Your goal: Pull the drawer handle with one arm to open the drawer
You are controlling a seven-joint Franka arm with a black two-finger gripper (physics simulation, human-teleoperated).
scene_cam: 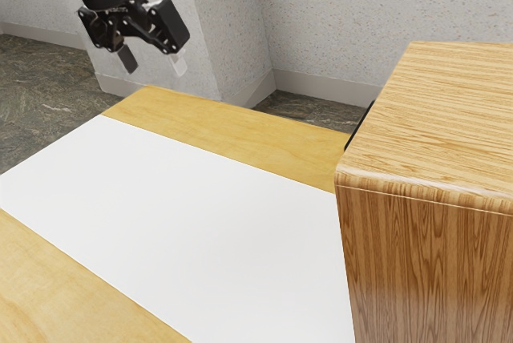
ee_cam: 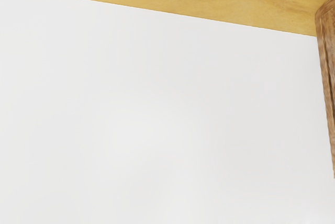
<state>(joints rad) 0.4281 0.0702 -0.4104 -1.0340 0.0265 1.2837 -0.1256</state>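
the drawer is belonging to the wooden cabinet, which is standing on the table well apart from the fingers, lower than them and off across the white mat. a thin dark piece is showing at the cabinet's side nearest the fingers. i am judging it to be the handle, though it is too small to be sure, and whether the drawer is sitting shut or partly out i cannot tell. the fingers are hanging high above the table's far edge, spread apart and released, gripping nothing. nothing is touching the cabinet. so, as i am reading it, the task is sitting at its very start: the approach is not yet made, the handle is not yet grasped, and the pull is not yet begun. the whole job is remaining: the fingers are needing to come down and across to the cabinet, line up on the handle, close on it from two sides and draw it straight out. under the fingers the white mat is lying flat, with a strip of the wooden table beyond it and the cabinet's corner edging in beside it. behind the fingers a speckled grey wall is rising from a dark stone floor.
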